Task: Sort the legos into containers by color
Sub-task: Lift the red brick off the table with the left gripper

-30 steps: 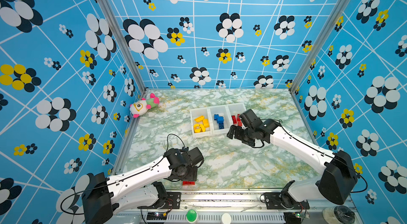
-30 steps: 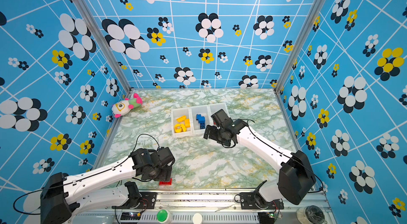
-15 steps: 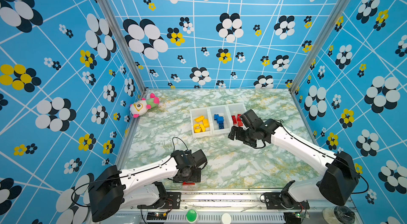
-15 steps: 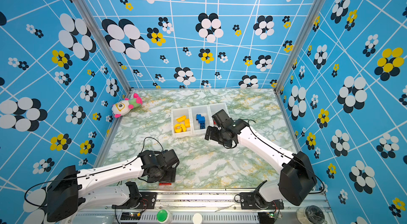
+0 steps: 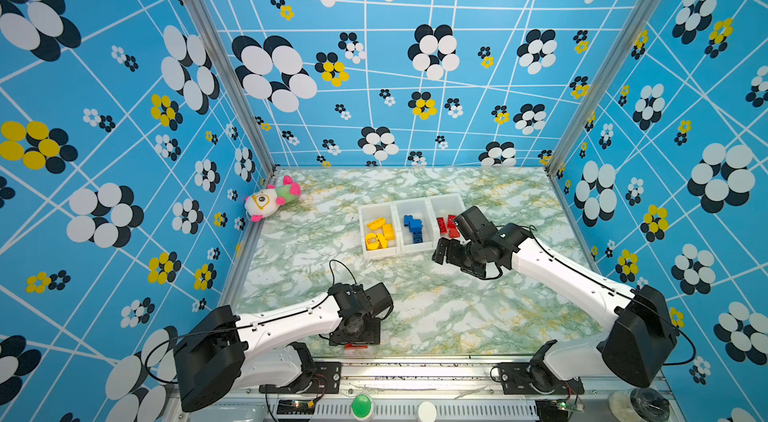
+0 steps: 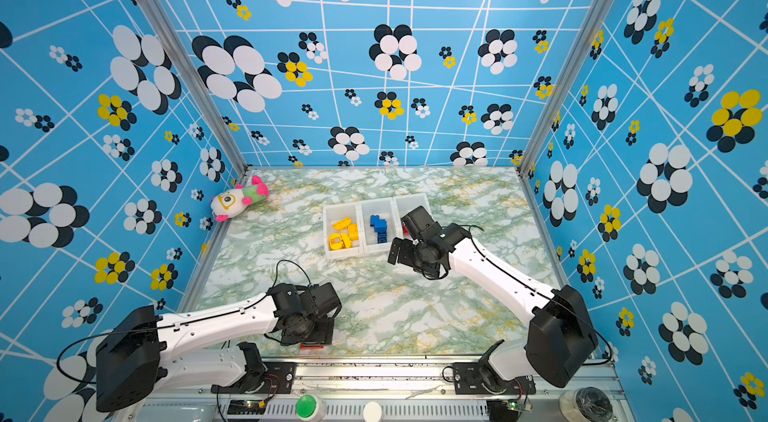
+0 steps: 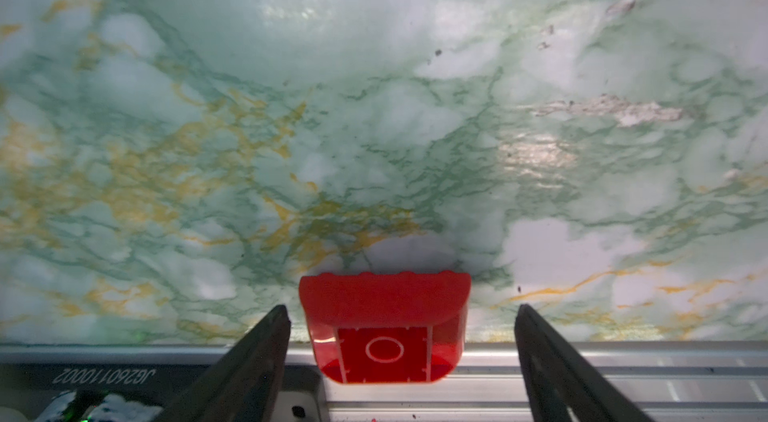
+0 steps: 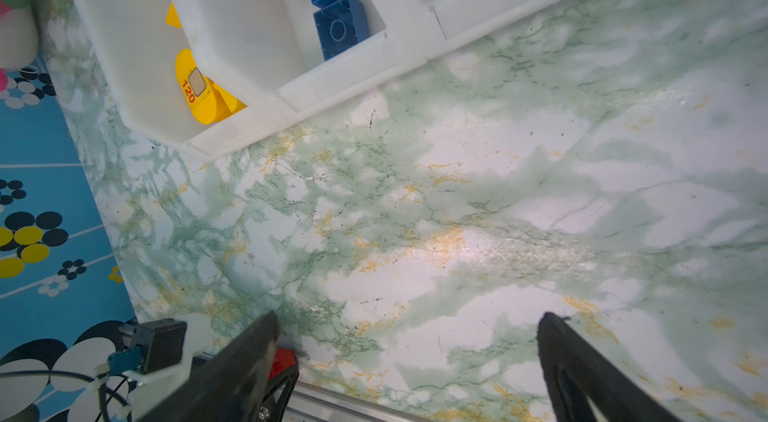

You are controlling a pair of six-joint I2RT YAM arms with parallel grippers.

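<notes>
Three joined white containers (image 5: pixel 381 253) stand at mid-table, with yellow legos (image 5: pixel 378 233) in one, blue legos (image 5: pixel 413 227) in the middle one and red legos (image 5: pixel 446 225) in the third. One red lego (image 7: pixel 384 324) lies alone at the table's front edge, underside showing. My left gripper (image 7: pixel 403 310) is open around it, with one finger close and the other well clear. In both top views this gripper (image 5: pixel 355 339) covers most of that brick (image 6: pixel 311 345). My right gripper (image 8: pixel 409 316) hangs open and empty over bare table in front of the containers (image 8: pixel 332 83).
A white-green-pink plush toy (image 5: pixel 270 200) lies at the back left corner. A metal rail (image 5: pixel 415 362) runs right along the front edge beside the loose brick. Patterned blue walls close in three sides. A round yellow labelled piece (image 8: pixel 199 87) shows in the end bin.
My left arm has stretched lower and drawn toward the front edge over the red lego, and its jaws have narrowed a little. The right arm has barely moved.
</notes>
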